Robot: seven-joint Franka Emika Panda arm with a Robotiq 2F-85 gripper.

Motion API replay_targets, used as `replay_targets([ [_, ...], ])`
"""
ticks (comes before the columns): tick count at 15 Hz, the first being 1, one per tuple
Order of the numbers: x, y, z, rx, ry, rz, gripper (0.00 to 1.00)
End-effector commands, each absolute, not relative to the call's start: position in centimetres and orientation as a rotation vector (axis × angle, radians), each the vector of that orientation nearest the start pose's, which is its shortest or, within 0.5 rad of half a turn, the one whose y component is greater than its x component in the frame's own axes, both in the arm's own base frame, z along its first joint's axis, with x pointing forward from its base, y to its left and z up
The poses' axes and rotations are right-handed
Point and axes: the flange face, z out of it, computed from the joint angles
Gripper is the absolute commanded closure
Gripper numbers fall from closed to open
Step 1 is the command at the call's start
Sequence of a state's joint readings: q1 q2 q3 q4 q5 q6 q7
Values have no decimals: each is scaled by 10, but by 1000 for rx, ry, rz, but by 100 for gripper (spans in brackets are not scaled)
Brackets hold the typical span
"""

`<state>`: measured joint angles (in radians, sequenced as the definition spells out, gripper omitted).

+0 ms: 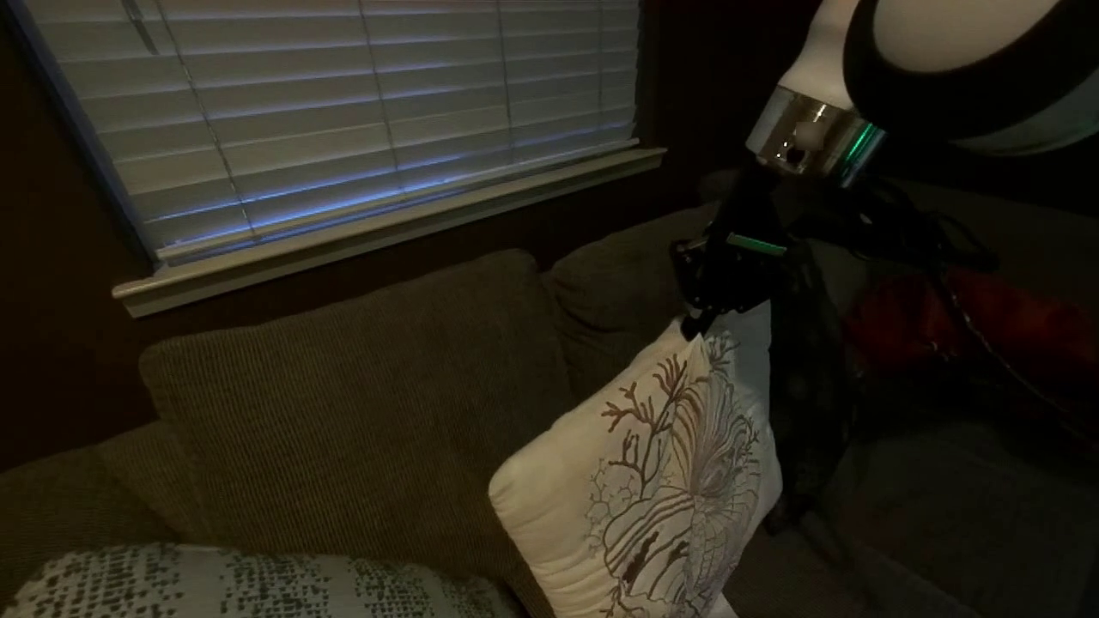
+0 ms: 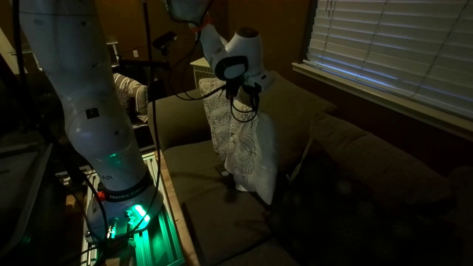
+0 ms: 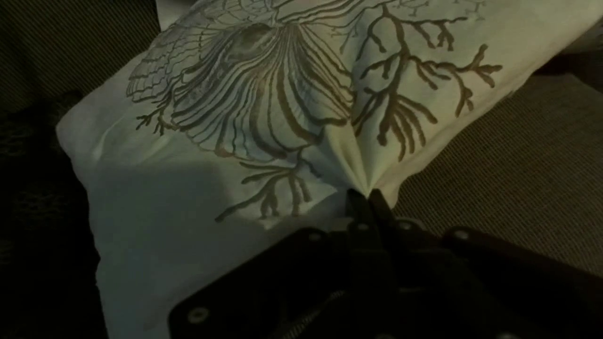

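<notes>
Two jaws pressed together, pinching a fold of the white printed cushion near its top. You have it upright, tilted, over the brown sofa; you can't tell whether its lower edge rests there. Near it, a speckled pillow. Farther off, window blinds above a pale sill.

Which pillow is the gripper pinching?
The white shell-print pillow: it alone is bunched between the fingers of the gripper. The speckled pillow and striped pillow aren't gripped.
</notes>
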<state>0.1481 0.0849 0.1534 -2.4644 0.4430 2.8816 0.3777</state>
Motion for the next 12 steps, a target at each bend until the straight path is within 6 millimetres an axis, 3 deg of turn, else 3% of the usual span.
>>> replay_targets([
  [1, 467, 105, 308, -2765, 592, -335, 99],
  [8, 437, 63, 313, -2715, 478, -280, 99],
  [12, 419, 47, 319, -2593, 525, -224, 99],
])
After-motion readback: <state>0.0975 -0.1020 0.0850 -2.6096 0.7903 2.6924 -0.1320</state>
